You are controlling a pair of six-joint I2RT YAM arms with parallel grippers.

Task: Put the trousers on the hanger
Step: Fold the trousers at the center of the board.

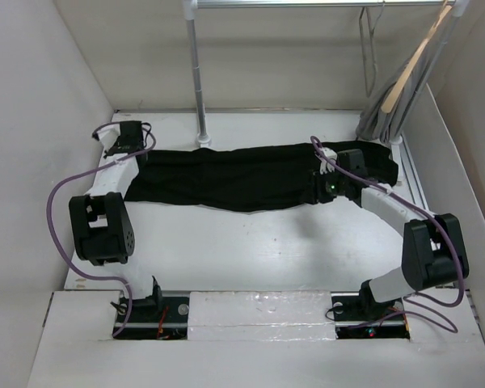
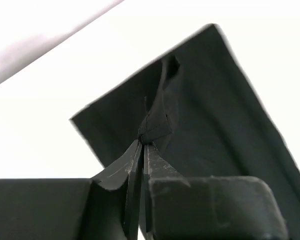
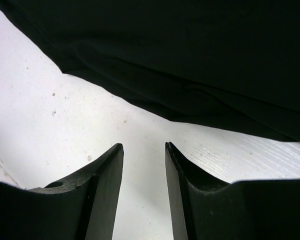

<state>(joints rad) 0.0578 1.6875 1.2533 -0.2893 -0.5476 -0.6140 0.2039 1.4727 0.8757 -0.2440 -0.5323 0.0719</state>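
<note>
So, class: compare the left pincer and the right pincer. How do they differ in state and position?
The left pincer is shut, pinching a fold of the trousers; the right pincer stands open, holding nothing. The left pincer sits at the trousers' left end, the right pincer near their right end, over the white table. Both are black and two-fingered.

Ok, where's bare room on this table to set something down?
Widest free patch: bare table between the trousers and the arm bases. A narrow strip runs behind the trousers, beside the rack pole. Crowded: far right corner, by the grey garment and right gripper.
</note>
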